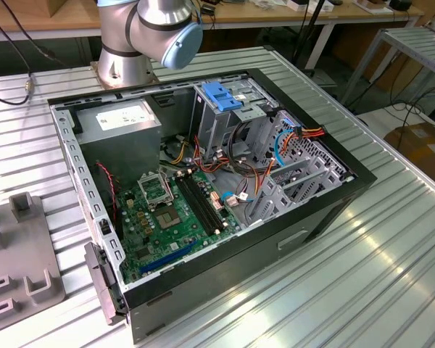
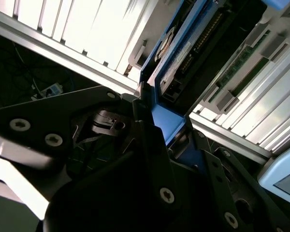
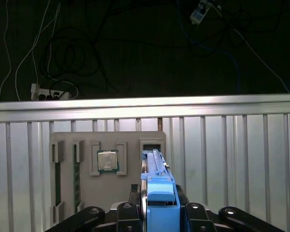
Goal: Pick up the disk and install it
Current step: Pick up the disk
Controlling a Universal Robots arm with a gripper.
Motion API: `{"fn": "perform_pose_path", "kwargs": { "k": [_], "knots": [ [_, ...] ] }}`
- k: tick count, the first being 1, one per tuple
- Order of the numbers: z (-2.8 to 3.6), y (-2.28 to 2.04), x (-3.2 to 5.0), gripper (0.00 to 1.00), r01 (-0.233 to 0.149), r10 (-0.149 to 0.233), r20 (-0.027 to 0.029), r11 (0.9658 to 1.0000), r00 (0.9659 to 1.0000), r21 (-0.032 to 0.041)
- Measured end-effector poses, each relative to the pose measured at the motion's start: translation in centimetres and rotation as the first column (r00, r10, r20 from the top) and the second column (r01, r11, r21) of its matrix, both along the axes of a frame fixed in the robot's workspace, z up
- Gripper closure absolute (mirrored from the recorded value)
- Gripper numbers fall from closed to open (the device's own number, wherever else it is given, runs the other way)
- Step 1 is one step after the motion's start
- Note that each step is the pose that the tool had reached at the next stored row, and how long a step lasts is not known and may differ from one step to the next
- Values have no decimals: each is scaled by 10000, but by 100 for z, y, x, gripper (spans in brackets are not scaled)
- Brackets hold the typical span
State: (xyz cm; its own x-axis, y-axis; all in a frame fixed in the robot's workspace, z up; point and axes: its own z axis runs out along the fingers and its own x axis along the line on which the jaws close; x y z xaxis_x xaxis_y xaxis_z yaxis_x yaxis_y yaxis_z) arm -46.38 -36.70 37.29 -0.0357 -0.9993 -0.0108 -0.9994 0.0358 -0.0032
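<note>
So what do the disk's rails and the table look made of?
The disk: its rails look like moulded plastic, evenly blue with a soft sheen. The table: bare metal, probably aluminium, judging by its bright, reflective silver slats.

An open computer case [image 1: 290,243] lies on the slatted table [image 1: 377,283].

The table [image 1: 391,275] is ribbed bare aluminium, bright and glossy where the light hits it, and the computer case [image 1: 203,290] on it is matt black painted outside with dull grey sheet metal inside around a glossy green circuit board [image 1: 167,217]. The disk [image 3: 157,171] has smooth blue plastic rails with a soft sheen, the gripper [image 3: 158,205] is matt black with bright metal screw heads, and the parts holder [image 3: 87,193] looks like matt grey plastic
</note>
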Motion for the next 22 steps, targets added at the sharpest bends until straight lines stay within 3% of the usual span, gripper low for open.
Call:
{"fn": "perform_pose_path", "kwargs": {
  "k": [22],
  "knots": [
    [92, 0, 2, 63, 0, 0, -4, 10000, 10000, 90]
  ]
}}
